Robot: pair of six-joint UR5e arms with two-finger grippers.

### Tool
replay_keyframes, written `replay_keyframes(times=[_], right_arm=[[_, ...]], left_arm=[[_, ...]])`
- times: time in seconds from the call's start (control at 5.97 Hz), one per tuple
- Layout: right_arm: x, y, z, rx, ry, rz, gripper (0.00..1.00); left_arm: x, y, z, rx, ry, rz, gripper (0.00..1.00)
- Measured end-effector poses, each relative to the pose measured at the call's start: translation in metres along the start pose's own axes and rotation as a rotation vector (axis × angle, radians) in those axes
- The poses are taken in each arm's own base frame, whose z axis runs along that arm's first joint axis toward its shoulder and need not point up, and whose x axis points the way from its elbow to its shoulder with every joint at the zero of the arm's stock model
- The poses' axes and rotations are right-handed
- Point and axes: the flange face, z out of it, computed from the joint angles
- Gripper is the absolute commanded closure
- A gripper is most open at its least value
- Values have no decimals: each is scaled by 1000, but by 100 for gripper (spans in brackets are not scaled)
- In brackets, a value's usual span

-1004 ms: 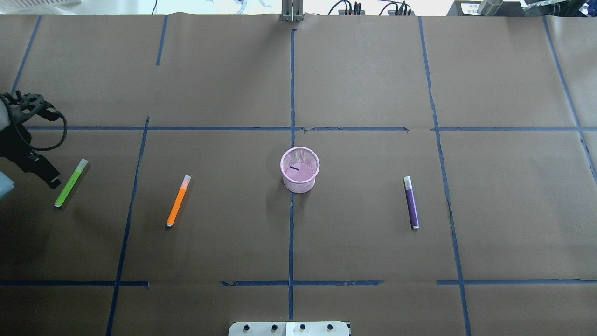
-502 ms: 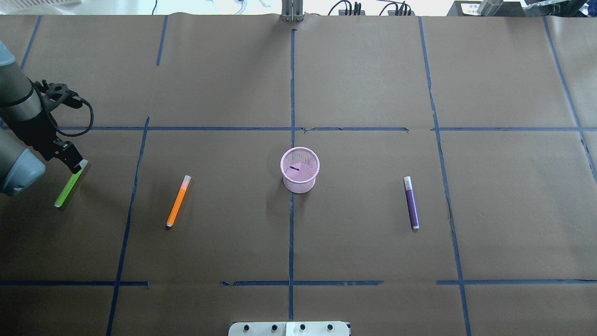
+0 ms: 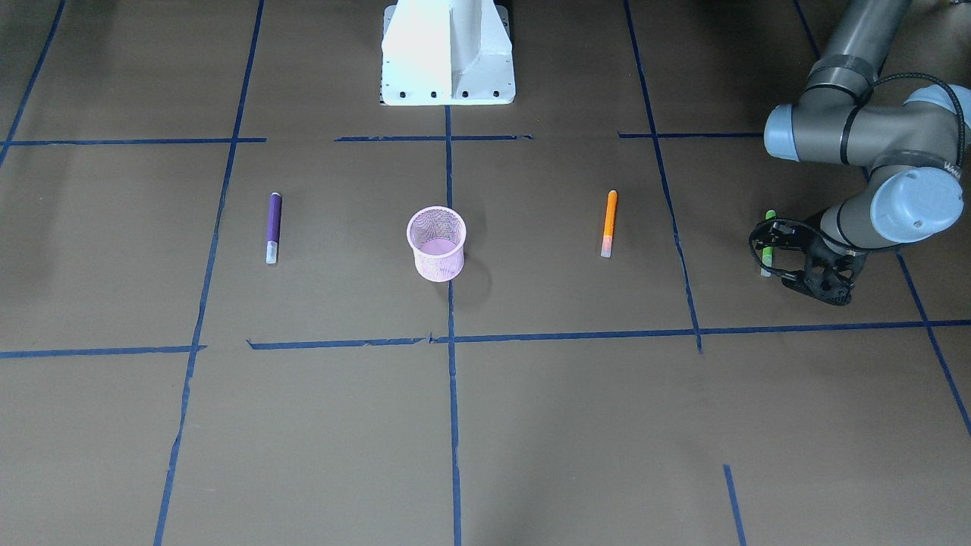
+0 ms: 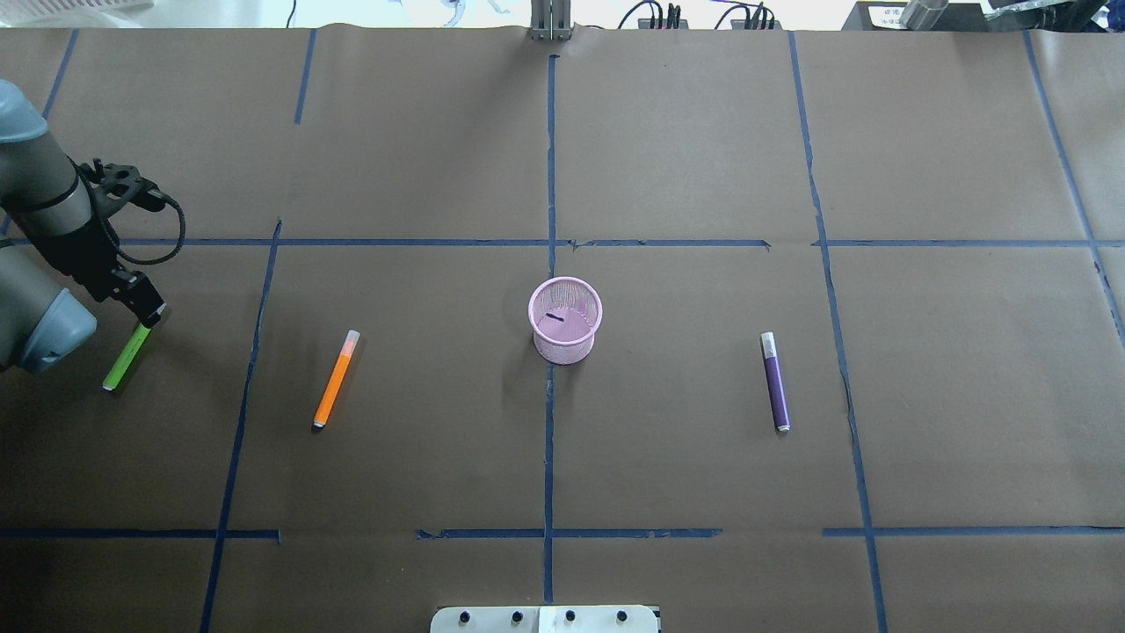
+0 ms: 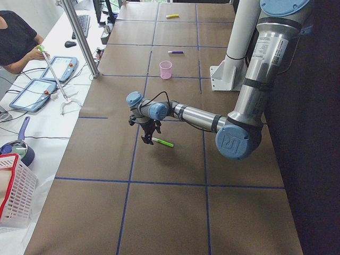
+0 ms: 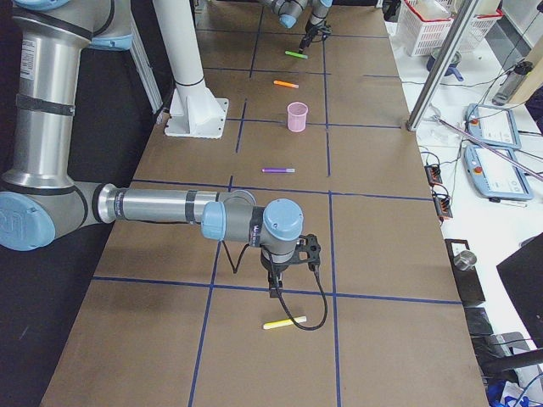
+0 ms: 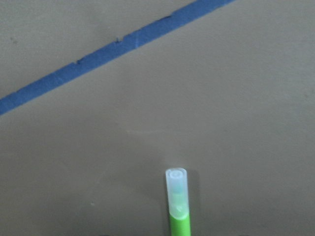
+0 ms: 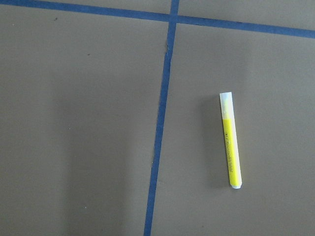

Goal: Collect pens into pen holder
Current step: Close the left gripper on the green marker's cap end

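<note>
Table cover: matt brown paper (image 4: pixel 703 158), faintly creased, marked off with strips of low-sheen blue tape (image 4: pixel 549 440), wrinkled and torn at some joins. Pen holder (image 4: pixel 565 323): fine pink wire mesh, matt; green pen (image 4: pixel 123 359), orange pen (image 4: pixel 334 382), purple pen (image 4: pixel 775 387) and yellow pen (image 8: pixel 230 142): smooth coloured plastic barrels, each with a pale, translucent cap end. Left arm (image 3: pixel 850 136): smooth grey tubes, metal by the look, satin finish, with glossy pale-blue joint covers (image 3: pixel 916 203) and a black rubbery cable (image 4: pixel 183 229) at the wrist; pedestal (image 3: pixel 447 53): white, painted, glossy.
</note>
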Motion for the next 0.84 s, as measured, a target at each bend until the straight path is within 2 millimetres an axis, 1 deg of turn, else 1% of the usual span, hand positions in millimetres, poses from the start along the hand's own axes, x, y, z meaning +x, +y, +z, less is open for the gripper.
replay_keyframes(times=[0.17, 0.84], right_arm=[[0, 0, 0, 0, -1, 0, 0], [0, -1, 0, 2, -1, -1, 0]], left_arm=[[2, -1, 4, -4, 1, 8, 25], [4, 1, 10, -9, 4, 20, 27]])
